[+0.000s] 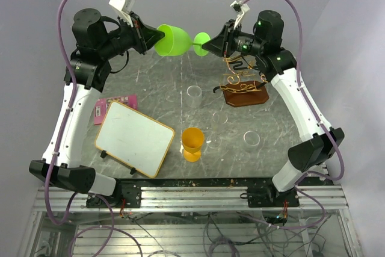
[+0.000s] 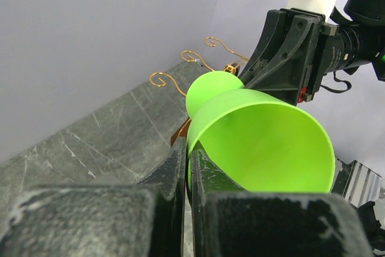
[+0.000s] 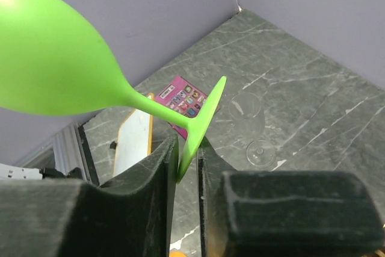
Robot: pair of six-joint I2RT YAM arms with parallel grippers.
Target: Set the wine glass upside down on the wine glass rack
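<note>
A green wine glass [image 1: 174, 40] hangs on its side in the air at the back of the table, held at its rim. My left gripper [image 1: 147, 37] is shut on the rim of its bowl [image 2: 258, 142], with one finger inside and one outside [image 2: 187, 161]. My right gripper [image 1: 210, 43] is closing on the edge of its round foot [image 3: 201, 124], which is between the fingers [image 3: 187, 154]. The wine glass rack [image 1: 239, 79], gold wire on a brown wooden base, stands just below and behind the right gripper. Its curled hooks [image 2: 180, 70] show behind the glass.
An orange goblet [image 1: 192, 142] stands at the front centre. A white board [image 1: 135, 138] lies front left, with a pink card [image 1: 114, 106] behind it. Clear glasses [image 1: 194, 94] [image 1: 251, 139] stand on the grey table, and one shows in the right wrist view [image 3: 246, 109].
</note>
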